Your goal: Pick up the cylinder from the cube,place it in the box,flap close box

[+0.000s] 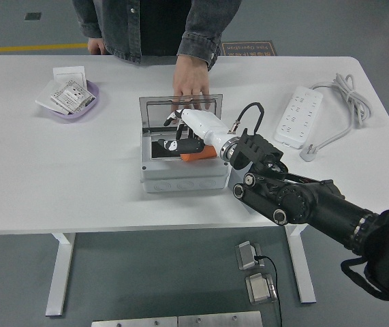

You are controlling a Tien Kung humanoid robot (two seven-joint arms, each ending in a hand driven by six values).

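The right hand hung over the open box, fingers seemingly loose and empty, and the orange piece propped inside risked jamming the lid a person's hand held.

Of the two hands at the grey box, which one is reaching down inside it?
The robot's right hand, white-shelled, reaches inside the box; the person's hand rests on the open lid.

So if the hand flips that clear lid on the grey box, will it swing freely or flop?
The clear lid looks like a rigid framed panel, so it probably swings as one piece. A person's hand rests on its far edge, so it may resist. The right hand sits inside the grey box, in the lid's path.
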